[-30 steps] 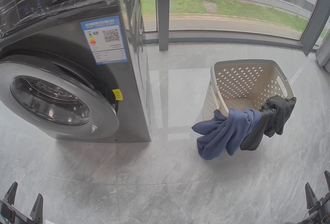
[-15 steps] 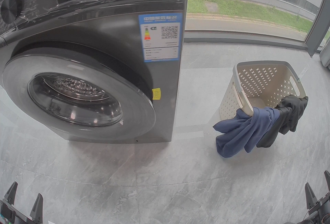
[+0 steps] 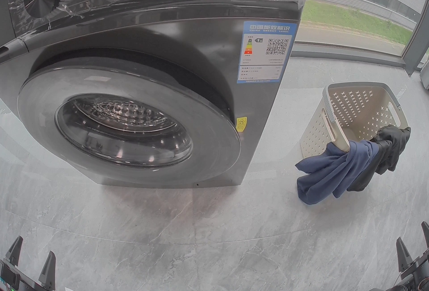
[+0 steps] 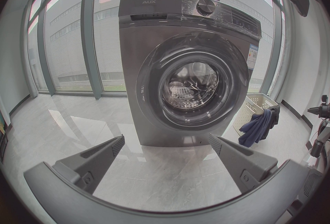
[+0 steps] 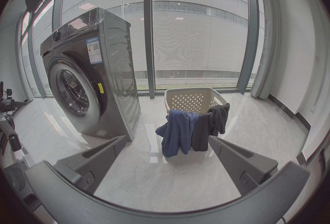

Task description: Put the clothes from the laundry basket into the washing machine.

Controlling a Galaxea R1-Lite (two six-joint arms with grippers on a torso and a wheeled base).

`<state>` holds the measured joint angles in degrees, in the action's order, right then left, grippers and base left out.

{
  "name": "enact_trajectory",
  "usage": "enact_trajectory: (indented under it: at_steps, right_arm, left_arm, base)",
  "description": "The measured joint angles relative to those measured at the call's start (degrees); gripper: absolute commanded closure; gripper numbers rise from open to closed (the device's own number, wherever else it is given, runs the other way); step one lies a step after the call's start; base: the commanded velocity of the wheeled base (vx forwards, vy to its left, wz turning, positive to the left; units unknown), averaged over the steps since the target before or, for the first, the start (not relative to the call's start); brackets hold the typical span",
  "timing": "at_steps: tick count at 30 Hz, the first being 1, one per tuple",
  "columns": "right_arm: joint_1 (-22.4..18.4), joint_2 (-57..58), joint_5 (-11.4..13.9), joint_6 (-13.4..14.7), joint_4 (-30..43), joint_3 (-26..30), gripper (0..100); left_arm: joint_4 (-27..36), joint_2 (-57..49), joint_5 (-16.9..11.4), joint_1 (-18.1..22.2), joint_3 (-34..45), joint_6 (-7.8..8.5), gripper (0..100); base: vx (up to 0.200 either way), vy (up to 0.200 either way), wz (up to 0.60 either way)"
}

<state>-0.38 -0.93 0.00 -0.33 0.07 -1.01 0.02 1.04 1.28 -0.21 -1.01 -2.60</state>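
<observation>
— Door on the washing machine looks shut. Nothing loaded yet?
— Nothing. The blue top and black top hang over the basket rim, right of the machine. Left hand and right hand are spread open, empty, well apart from them. I'd open that door first.
</observation>
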Motion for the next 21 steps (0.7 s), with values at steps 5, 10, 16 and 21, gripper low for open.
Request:
enact_trajectory:
  at_steps: [5, 10, 16, 21]
  right_arm:
    - [0.05, 0.0, 0.0, 0.0, 0.02, 0.0, 0]
    - [0.0, 0.0, 0.0, 0.0, 0.0, 0.0, 0]
    - [0.05, 0.0, 0.0, 0.0, 0.02, 0.0, 0]
    - [0.02, 0.0, 0.0, 0.01, 0.0, 0.0, 0]
  left_arm:
    - [-0.02, 0.0, 0.0, 0.05, 0.0, -0.02, 0]
    - [-0.02, 0.0, 0.02, 0.0, 0.0, -0.02, 0]
    - [-0.02, 0.0, 0.0, 0.05, 0.0, -0.02, 0]
    - [0.0, 0.0, 0.02, 0.0, 0.0, -0.02, 0]
  base:
    - [0.0, 0.2, 0.0]
    - [0.0, 0.2, 0.0]
    - [0.0, 0.167, 0.0]
    - [0.0, 0.0, 0.0]
